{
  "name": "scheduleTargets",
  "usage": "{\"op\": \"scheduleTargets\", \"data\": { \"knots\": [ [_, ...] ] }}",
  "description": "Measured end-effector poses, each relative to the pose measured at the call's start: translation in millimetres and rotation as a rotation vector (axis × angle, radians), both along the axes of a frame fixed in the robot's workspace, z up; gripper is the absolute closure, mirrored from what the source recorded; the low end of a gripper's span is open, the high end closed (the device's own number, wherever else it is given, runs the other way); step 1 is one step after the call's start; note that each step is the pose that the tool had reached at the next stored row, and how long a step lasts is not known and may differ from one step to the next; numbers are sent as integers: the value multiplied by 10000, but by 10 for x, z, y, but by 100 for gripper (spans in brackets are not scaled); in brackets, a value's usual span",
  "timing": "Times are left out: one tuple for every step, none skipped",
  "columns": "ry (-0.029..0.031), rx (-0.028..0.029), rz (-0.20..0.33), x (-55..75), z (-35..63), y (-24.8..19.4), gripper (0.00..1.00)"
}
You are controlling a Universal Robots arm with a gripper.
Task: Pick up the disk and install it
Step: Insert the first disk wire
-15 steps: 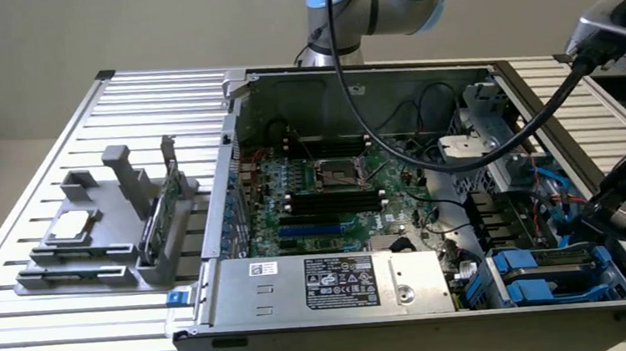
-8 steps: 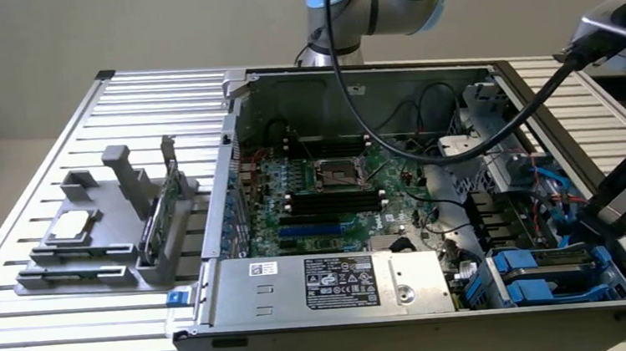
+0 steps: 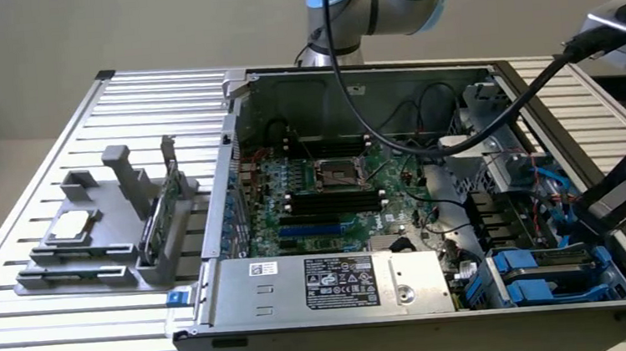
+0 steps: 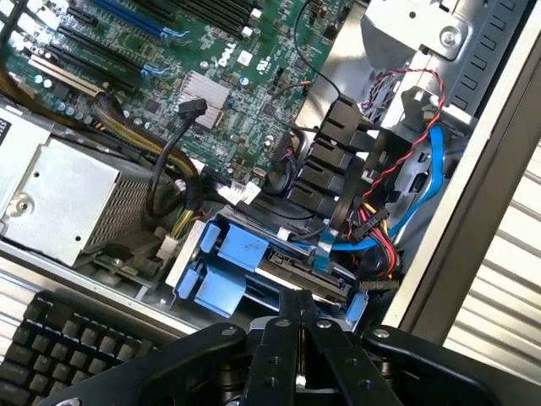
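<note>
Low in the open computer case [image 3: 416, 339], the disk [image 4: 296, 272] sits in its blue carrier rails [image 4: 241, 249], seemingly installed; the jaws hover just above, pressed together and empty.

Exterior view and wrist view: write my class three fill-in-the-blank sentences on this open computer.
The gripper has its jaws ___.
The rails in the drive bay are coloured ___.
The holder stands on the exterior view's ___ of the case.
Missing: shut; blue; left.
</note>
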State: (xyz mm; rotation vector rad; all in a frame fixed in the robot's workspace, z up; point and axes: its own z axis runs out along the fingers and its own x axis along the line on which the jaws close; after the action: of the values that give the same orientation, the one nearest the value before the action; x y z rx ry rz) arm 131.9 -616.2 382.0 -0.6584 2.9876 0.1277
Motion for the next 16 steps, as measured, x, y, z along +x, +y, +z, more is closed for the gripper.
{"op": "scheduleTargets", "data": {
  "knots": [
    [11,5,-121,0,0,0,89],
    [21,12,-226,0,0,0,89],
    [34,19,-341,0,0,-1,89],
    [48,27,-439,0,0,-3,89],
    [61,36,-527,-1,-1,-6,89],
    [74,43,-614,-1,-1,-8,89],
    [89,49,-697,-1,0,-11,89],
    [103,56,-776,0,0,-14,89],
    [121,61,-849,0,0,-18,89],
    [140,65,-914,0,0,-23,89],
    [160,68,-974,0,0,-27,89],
    [182,70,-1030,0,0,-32,89],
    [204,73,-1084,0,0,-37,89],
    [228,76,-1137,0,-1,-42,89],
    [251,80,-1193,0,-1,-48,89],
    [276,83,-1259,0,-1,-53,89]
  ]
}}
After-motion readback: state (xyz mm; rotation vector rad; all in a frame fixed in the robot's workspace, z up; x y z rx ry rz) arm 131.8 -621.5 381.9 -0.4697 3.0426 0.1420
